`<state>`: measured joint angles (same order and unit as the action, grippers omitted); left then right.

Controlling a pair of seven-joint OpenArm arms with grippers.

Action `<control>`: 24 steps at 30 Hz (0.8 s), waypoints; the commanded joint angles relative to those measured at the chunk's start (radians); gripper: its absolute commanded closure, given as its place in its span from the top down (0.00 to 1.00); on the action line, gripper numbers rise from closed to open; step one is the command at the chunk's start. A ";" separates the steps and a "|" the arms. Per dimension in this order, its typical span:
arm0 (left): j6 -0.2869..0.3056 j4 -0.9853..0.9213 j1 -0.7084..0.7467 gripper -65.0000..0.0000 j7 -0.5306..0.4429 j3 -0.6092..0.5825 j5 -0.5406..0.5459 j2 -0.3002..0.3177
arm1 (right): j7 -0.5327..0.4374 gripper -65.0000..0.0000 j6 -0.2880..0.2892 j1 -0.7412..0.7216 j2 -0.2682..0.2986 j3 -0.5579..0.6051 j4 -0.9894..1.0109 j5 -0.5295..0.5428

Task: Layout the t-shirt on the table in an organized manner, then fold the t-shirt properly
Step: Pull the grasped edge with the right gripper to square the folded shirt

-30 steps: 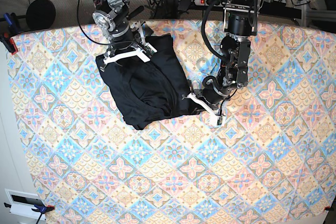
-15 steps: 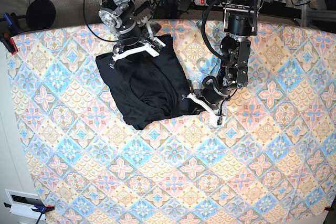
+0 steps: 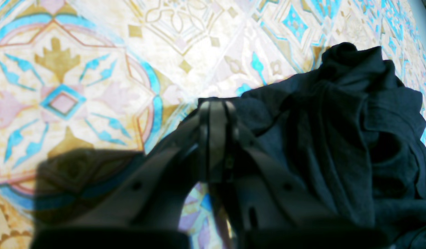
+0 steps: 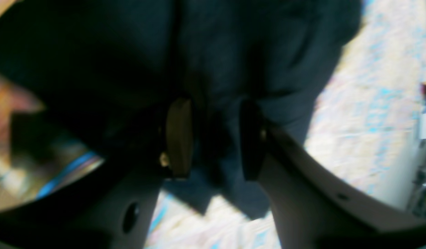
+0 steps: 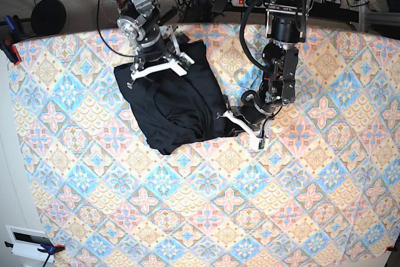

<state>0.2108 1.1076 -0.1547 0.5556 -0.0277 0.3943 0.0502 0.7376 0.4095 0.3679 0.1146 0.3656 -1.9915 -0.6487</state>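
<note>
A plain black t-shirt (image 5: pixel 175 101) lies on a table (image 5: pixel 300 204) covered in pastel diamond tiles of blue, pink and yellow-orange with floral medallions. The right gripper (image 5: pixel 159 67) has white fingers on a black arm; the left gripper (image 5: pixel 244 128) matches.

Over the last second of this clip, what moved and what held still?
The right gripper swung at the t-shirt's far edge, first toward the table's back edge, then partway back, its fingers spread over the cloth throughout. The left gripper stayed shut at the shirt's near corner; the shirt's outline hardly changed.
</note>
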 commanded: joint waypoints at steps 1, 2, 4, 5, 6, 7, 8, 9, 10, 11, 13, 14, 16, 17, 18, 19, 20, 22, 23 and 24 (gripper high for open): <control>-0.069 -0.034 0.028 0.00 0.139 -0.007 -0.090 0.006 | -0.011 0.33 -0.010 0.004 -0.002 0.002 -0.018 -0.003; -0.069 -0.034 0.028 0.00 0.139 -0.007 -0.090 0.006 | -0.011 0.33 -0.010 0.004 -0.002 0.002 -0.018 -0.003; -0.069 -0.034 0.028 0.00 0.139 -0.005 -0.090 0.006 | -0.010 0.33 -0.010 0.004 -0.002 0.002 -0.018 -0.003; -0.069 -0.034 0.028 0.00 0.139 -0.005 -0.090 0.006 | -0.010 0.31 -0.010 0.004 -0.002 0.002 -0.018 -0.003; -0.069 -0.034 0.028 0.00 0.139 -0.005 -0.090 0.006 | -0.010 0.28 -0.010 0.004 -0.002 0.002 -0.018 -0.003; -0.069 -0.034 0.028 0.00 0.139 -0.005 -0.090 0.006 | -0.010 0.25 -0.010 0.004 -0.002 0.002 -0.016 -0.001; -0.069 -0.034 0.028 0.00 0.139 -0.005 -0.090 0.006 | -0.010 0.21 -0.010 0.004 -0.002 0.002 -0.016 -0.001; -0.069 -0.034 0.028 0.00 0.139 -0.005 -0.090 0.006 | -0.010 0.18 -0.010 0.004 -0.002 0.002 -0.016 -0.001; -0.069 -0.034 0.028 0.00 0.139 -0.005 -0.090 0.006 | -0.008 0.15 -0.010 0.004 -0.002 0.002 -0.015 -0.001; -0.069 -0.034 0.028 0.00 0.139 -0.005 -0.090 0.006 | -0.008 0.12 -0.010 0.004 -0.002 0.002 -0.009 -0.001; -0.069 -0.034 0.028 0.00 0.139 -0.005 -0.090 0.006 | -0.008 0.07 -0.010 0.004 -0.002 0.002 -0.001 -0.001; -0.069 -0.034 0.028 0.00 0.139 -0.005 -0.090 0.006 | -0.008 0.03 -0.010 0.004 -0.002 0.002 0.002 -0.001; -0.069 -0.034 0.028 0.00 0.139 -0.005 -0.090 0.006 | -0.008 0.00 -0.010 0.004 -0.002 0.002 0.001 -0.001; -0.069 -0.034 0.028 0.00 0.139 -0.005 -0.090 0.006 | -0.008 0.00 -0.010 0.006 -0.002 0.002 -0.002 -0.001; -0.069 -0.034 0.028 0.00 0.139 -0.005 -0.090 0.006 | -0.008 0.00 -0.010 0.007 -0.002 0.002 -0.004 -0.001; -0.069 -0.034 0.028 0.00 0.139 -0.005 -0.090 0.006 | -0.008 0.00 -0.010 0.010 -0.002 0.003 -0.007 -0.001; -0.069 -0.034 0.028 0.00 0.139 -0.005 -0.090 0.006 | -0.008 0.00 -0.010 0.012 -0.002 0.006 -0.010 -0.003; -0.069 -0.034 0.028 0.00 0.139 -0.005 -0.090 0.006 | -0.005 0.00 -0.010 0.012 -0.002 0.034 -0.018 -0.003; -0.069 -0.034 0.028 0.00 0.139 -0.005 -0.090 0.006 | 0.012 0.00 -0.010 0.012 -0.002 0.052 -0.022 -0.003; -0.069 -0.034 0.028 0.00 0.139 -0.005 -0.090 0.006 | 0.035 0.00 -0.010 0.013 -0.002 0.075 -0.022 -0.003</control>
<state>0.2104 1.1076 -0.1547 0.5556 -0.0277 0.3973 0.0502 0.7830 0.4068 0.3820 0.1162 0.4389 -1.9938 -0.6483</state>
